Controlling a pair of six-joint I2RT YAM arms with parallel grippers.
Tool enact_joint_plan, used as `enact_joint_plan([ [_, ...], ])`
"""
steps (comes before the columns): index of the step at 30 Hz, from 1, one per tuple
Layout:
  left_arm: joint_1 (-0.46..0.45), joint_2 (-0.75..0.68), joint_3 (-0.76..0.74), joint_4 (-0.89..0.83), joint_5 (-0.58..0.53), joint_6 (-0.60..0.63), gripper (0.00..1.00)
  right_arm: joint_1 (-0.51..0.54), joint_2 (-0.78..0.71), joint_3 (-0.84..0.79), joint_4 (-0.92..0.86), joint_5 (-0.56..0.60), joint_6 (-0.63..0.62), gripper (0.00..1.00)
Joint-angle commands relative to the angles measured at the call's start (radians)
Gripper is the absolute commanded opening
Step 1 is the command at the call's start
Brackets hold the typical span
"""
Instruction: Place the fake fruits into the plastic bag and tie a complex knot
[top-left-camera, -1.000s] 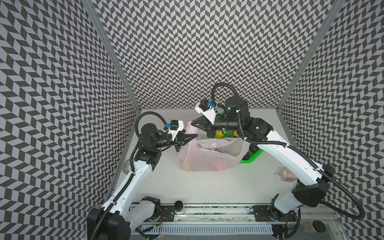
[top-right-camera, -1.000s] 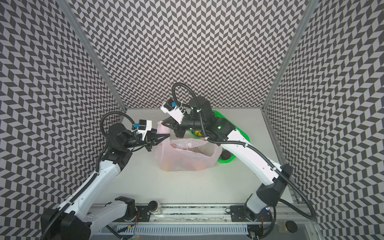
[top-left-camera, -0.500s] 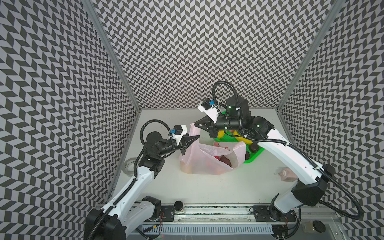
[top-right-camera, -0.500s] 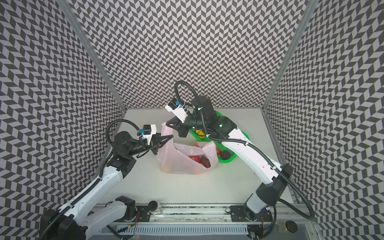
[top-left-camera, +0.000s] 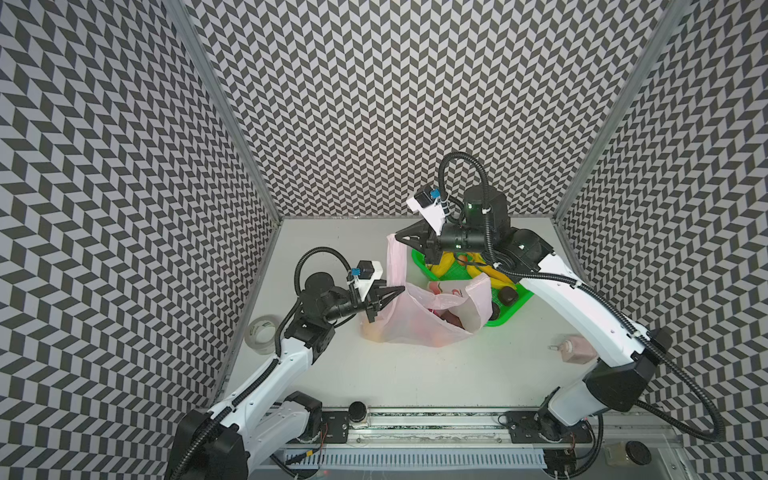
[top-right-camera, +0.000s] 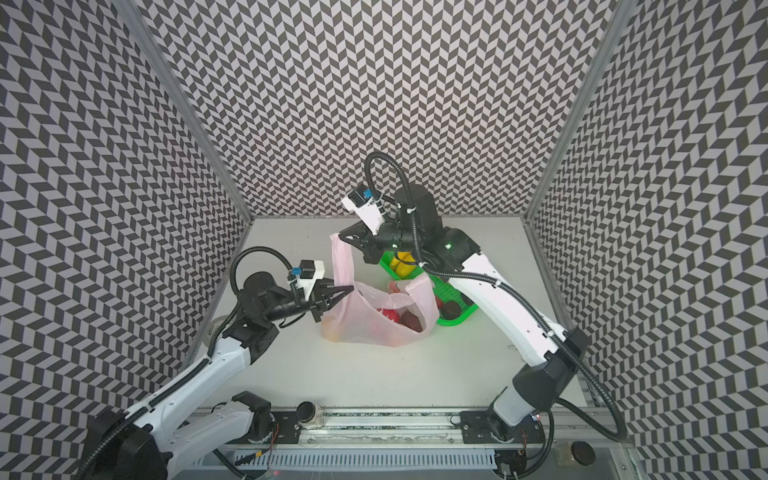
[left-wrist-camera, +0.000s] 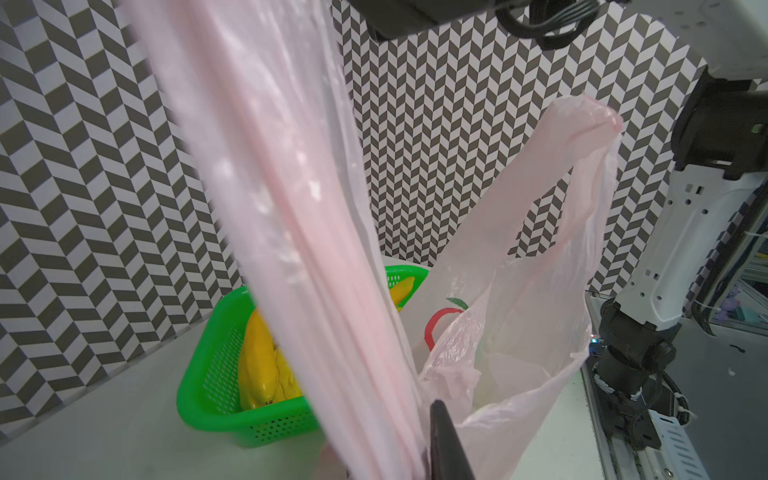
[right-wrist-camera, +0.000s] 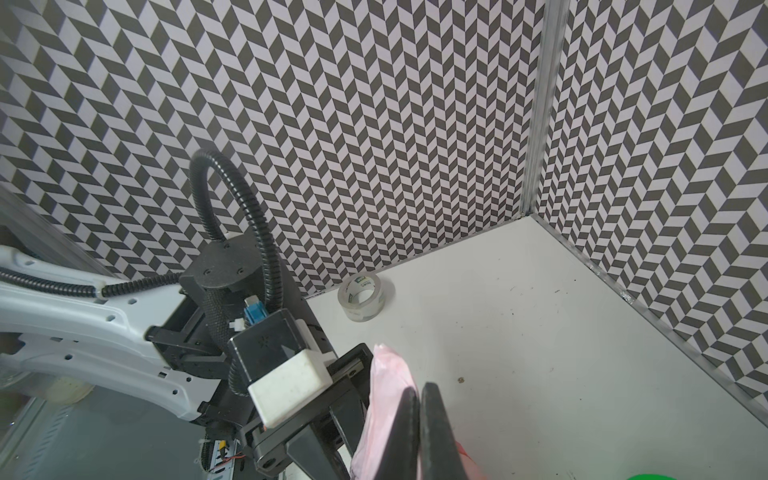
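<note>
The left arm (top-left-camera: 266, 382) and right arm (top-left-camera: 582, 307) wear white shells dotted with small screw holes, joined by black housings. A black ribbed conduit (right-wrist-camera: 258, 222) loops over each wrist, beside a black-and-white camera block (right-wrist-camera: 286, 374) with a blue connector (right-wrist-camera: 252, 312). The left gripper (top-left-camera: 399, 289) and right gripper (top-left-camera: 397, 237) have black tapered fingers (right-wrist-camera: 432, 432)

Overhead stereo pair, wrist views near bag (left-wrist-camera: 291, 208)

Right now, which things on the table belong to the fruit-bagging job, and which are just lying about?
Job: plastic bag; fake fruits inside it; bananas and dark fruits waiting in the green basket.
Lying about: tape roll by the left wall; small pink bottle near the right arm.
</note>
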Motion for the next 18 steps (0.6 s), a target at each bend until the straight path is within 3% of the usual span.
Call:
enact_joint_plan([
  [1, -0.021, 0.007, -0.026, -0.023, -0.009, -0.015, 0.13, -0.024, -0.046, 0.003, 0.143, -0.020, 0.017, 0.00],
  [9, -0.032, 0.029, -0.041, 0.006, -0.018, -0.032, 0.13, -0.043, -0.041, 0.004, 0.154, -0.040, 0.034, 0.00],
  [15, -0.030, 0.035, -0.031, 0.036, -0.044, -0.070, 0.00, -0.069, -0.049, -0.017, 0.165, -0.112, 0.042, 0.00],
  [18, -0.014, 0.040, -0.024, 0.054, -0.049, -0.109, 0.00, -0.098, -0.070, -0.031, 0.152, -0.159, 0.030, 0.14],
])
